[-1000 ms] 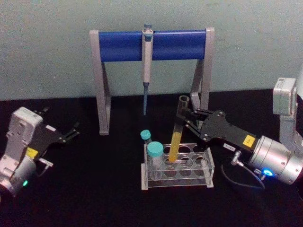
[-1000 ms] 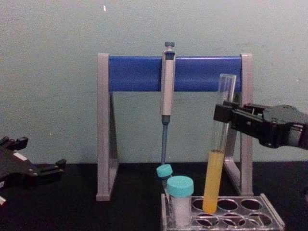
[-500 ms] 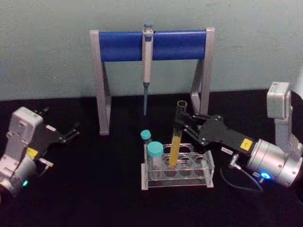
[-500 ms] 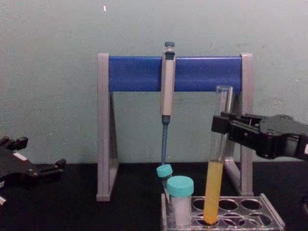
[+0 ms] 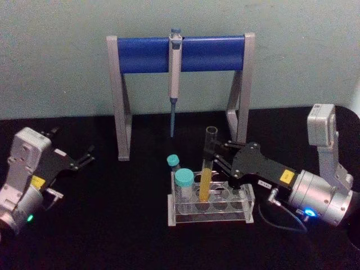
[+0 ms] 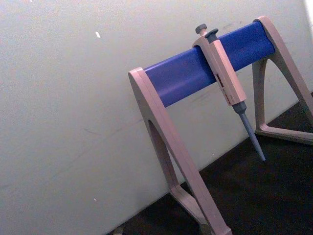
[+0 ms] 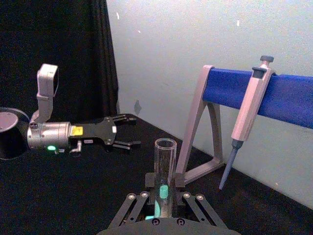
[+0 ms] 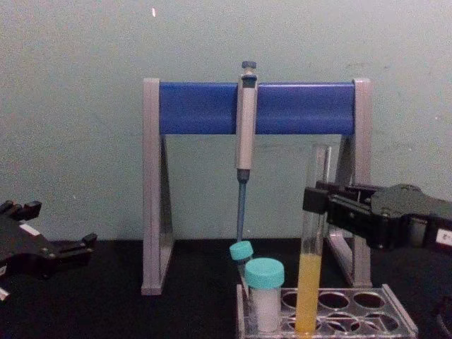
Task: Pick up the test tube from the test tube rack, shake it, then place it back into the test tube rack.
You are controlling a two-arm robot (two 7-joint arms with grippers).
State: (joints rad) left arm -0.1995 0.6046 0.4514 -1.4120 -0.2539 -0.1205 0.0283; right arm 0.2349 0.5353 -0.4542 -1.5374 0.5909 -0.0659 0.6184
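Test tube (image 5: 206, 180) with yellow liquid stood in a hole of the clear rack (image 5: 209, 217), its top leaning a little to the right. The right gripper (image 5: 214, 156) was at its right side, with its fingers squeezed on the glass above the liquid. A wide capped tube (image 5: 184, 185) and a thin capped tube (image 5: 172, 161) stood in the rack just to the left. The left gripper (image 5: 88, 156) sat far off on the left, fingers spread apart. Farther back, a pipette (image 5: 174, 73) hung on a stand (image 5: 140, 54) with a blue bar.
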